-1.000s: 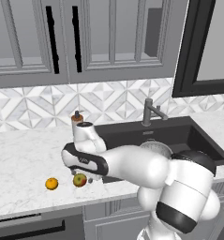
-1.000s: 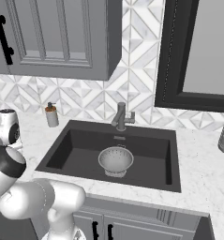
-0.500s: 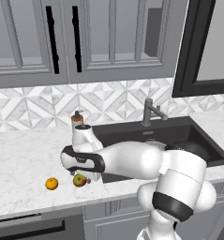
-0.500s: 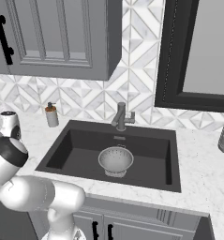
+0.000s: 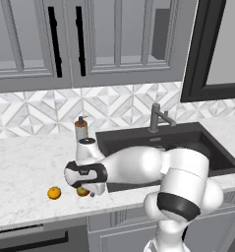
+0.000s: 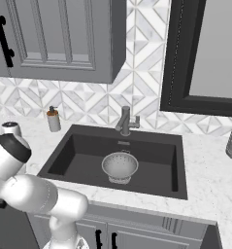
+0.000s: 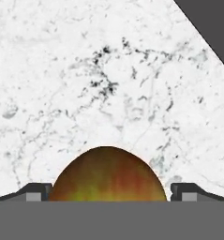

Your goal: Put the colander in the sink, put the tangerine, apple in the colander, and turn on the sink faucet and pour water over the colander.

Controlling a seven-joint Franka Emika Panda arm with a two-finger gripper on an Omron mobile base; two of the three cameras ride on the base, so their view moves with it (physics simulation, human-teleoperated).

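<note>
Hand view: claw [image 7: 108,196] spread wide, tips either side of apple [image 7: 107,175], nothing gripped yet; straddled that way probably so a plain close pinches fruit across its middle. Left base view: apple [image 5: 82,191] on marble tabletop [image 5: 25,170] near front edge, directly under hand; tangerine [image 5: 54,193] just beside it, apart, further from sink [image 5: 210,147]. Likely apple taken first as the nearer one to basin. Right base view: colander [image 6: 120,165] upright on sink floor [image 6: 151,170], below sink faucet [image 6: 125,120], so spout should pour into it later. Both fruits not yet in colander. Soap dispenser [image 5: 80,129] at backsplash, well clear of reach path
</note>
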